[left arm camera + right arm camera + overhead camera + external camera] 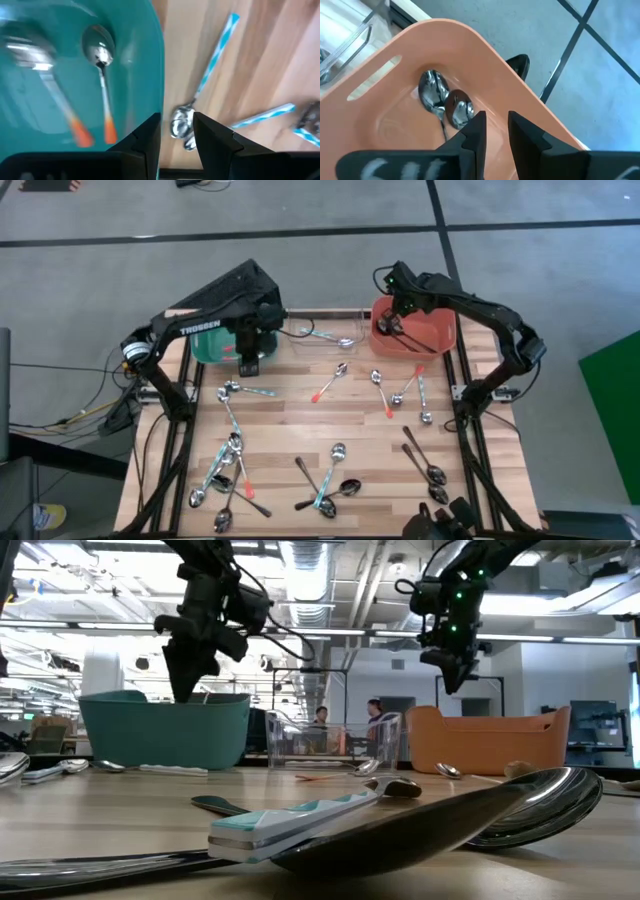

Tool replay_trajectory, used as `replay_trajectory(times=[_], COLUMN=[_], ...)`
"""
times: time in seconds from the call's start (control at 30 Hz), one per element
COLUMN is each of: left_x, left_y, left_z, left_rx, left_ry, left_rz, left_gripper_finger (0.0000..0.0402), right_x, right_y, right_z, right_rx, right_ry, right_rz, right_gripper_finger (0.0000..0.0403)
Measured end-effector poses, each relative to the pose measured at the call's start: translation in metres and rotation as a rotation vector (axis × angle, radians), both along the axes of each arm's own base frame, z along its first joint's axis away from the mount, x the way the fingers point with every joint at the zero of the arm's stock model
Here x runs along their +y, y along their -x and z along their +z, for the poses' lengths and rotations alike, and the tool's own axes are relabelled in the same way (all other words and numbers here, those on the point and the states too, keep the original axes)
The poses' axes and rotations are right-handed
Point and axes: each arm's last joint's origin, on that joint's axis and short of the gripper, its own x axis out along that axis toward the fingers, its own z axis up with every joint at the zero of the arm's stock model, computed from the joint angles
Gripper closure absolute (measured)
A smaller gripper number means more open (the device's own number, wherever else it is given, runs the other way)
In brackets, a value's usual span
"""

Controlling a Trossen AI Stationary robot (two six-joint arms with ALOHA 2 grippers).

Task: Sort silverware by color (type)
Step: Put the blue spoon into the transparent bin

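A: Hanging over the orange bin (432, 338) at the upper right, the right gripper (492, 131) has its fingers a little apart, holding nothing. 2 spoons (442, 100) lie inside.

B: The left gripper (176, 134)?

A: Fingers apart, empty, at the teal bin's (142, 65) edge. Many spoons (330, 480) lie across the table (290, 412).

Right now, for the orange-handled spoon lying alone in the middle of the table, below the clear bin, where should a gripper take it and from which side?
Grip the orange-handled spoon at mid-handle, coming straight down from above. It lies flat and diagonal on the table, with free wood on both sides of the thin handle, so the fingers should straddle it crosswise; the rounded bowl would probably slip.
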Motion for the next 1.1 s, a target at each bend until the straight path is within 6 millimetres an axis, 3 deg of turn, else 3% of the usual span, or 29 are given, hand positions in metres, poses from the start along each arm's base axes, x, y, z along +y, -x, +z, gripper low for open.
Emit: replay_trajectory(times=[0.23, 0.47, 0.63, 0.73, 1.1], left_x=[0.007, -0.009, -0.017, -0.020, -0.040], left_y=[-0.008, -0.004, -0.007, -0.008, 0.007], left_z=[0.018, 0.037, 0.038, 0.027, -0.044], left_rx=[-0.015, -0.058, -0.101, -0.130, -0.021], left_ry=[-0.157, -0.107, -0.028, 0.013, 0.102], left_rz=[-0.027, -0.088, -0.102, -0.106, -0.225], left_gripper_finger=[0.0294, 0.0294, 0.0294, 0.0294, 0.0294], right_x=[0.000, -0.003, -0.006, -0.006, -0.005], right_y=[0.000, 0.004, 0.006, 0.006, 0.005], right_z=[0.000, 0.000, -0.001, -0.001, -0.001], right_rx=[0.002, 0.008, 0.008, 0.008, 0.010], right_ry=[0.001, 0.000, 0.000, 0.000, -0.002], right_rz=[0.002, -0.008, -0.019, -0.018, -0.016], right_gripper_finger=[0.0300, 0.0300, 0.0300, 0.0300, 0.0300])
